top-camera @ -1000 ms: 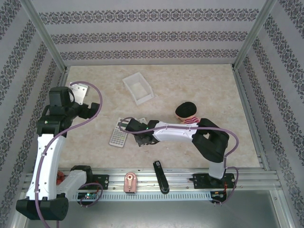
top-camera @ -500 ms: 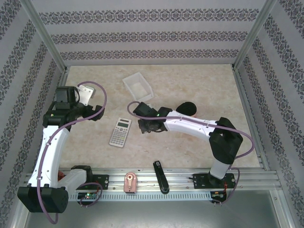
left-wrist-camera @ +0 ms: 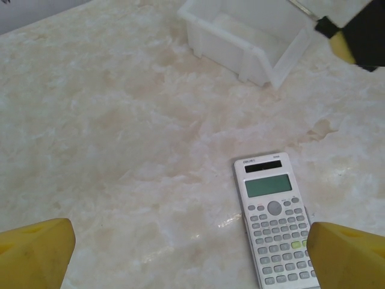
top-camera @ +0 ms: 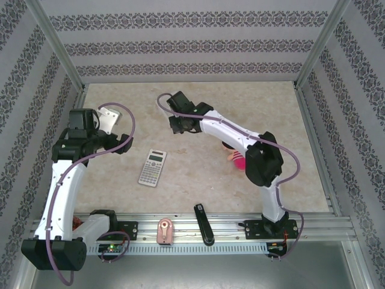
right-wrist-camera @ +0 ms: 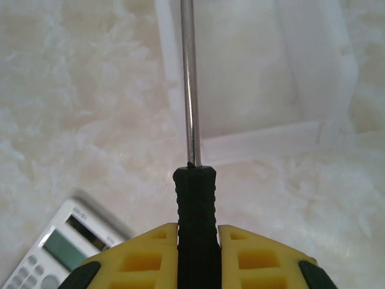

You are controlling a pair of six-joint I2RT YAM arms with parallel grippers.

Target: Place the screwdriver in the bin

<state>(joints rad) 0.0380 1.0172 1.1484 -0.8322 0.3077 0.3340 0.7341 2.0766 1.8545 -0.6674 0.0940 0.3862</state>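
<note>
Right gripper point(right-wrist-camera: 195, 241) clamped on the black handle of the screwdriver point(right-wrist-camera: 194, 180); the metal shaft runs straight out from the yellow fingers point(right-wrist-camera: 144, 256), crosses the near wall of the bin point(right-wrist-camera: 258, 141) and reaches over its white floor, tip cut off by the frame edge. Whether the shaft touches the bin cannot be told. Left gripper point(left-wrist-camera: 192, 256) spread wide with nothing between its pads, held above the calculator point(left-wrist-camera: 274, 217), which lies on the table point(left-wrist-camera: 120, 120) near the bin.
</note>
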